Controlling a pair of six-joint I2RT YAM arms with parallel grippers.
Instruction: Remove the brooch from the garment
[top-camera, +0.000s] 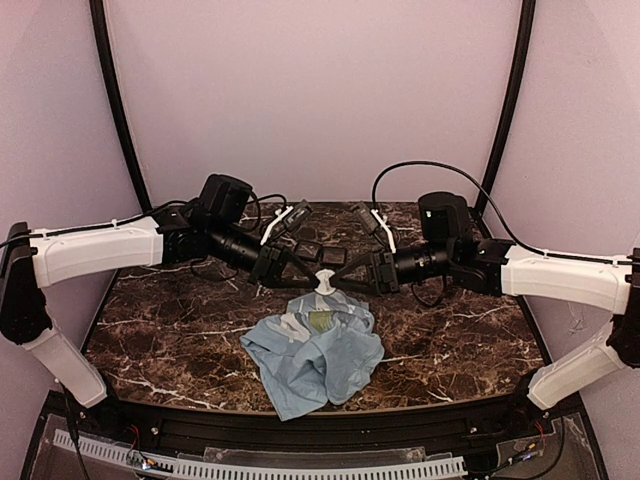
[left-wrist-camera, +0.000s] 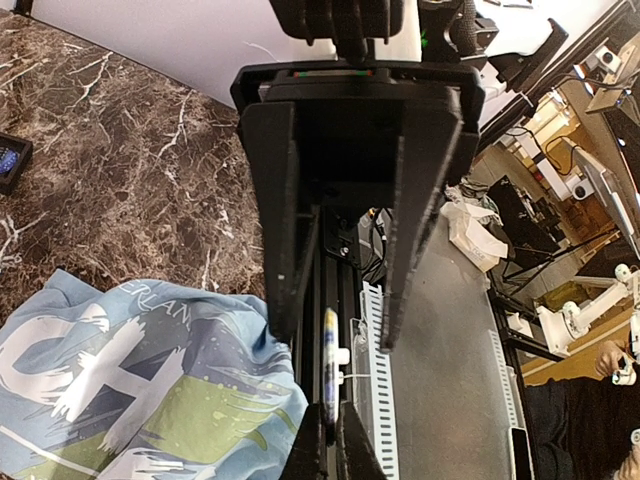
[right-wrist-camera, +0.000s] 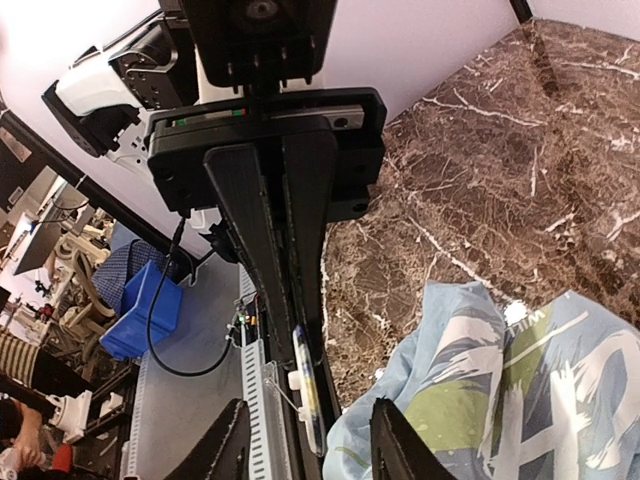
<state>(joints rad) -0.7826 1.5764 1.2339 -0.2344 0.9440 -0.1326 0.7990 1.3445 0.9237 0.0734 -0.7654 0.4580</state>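
Marble, dark brown with white veins, tops the table (top-camera: 170, 330), and a crumpled pale blue garment (top-camera: 315, 350) with a white and olive-green print lies near its centre, a little toward 6 o'clock in the overhead view. Both arms reach in from 9 and 3 o'clock and meet tip to tip just at 12 o'clock of the cloth, above its far edge. The left gripper (left-wrist-camera: 328, 430) is clamped tight on the brooch (left-wrist-camera: 330, 365), a thin light piece seen edge-on, white with blue and yellow patches. The brooch is lifted off the fabric and does not touch it. In the right wrist view the same piece hangs at 6 o'clock of the closed left fingers (right-wrist-camera: 275, 230). The right gripper (right-wrist-camera: 310, 412) has its two fingers spread, one at 9 o'clock and one at 3 o'clock of the brooch, and neither touches it. A small dark tray (left-wrist-camera: 10, 160) sits on the marble at the 9 o'clock edge of the left wrist view, well apart from the garment.
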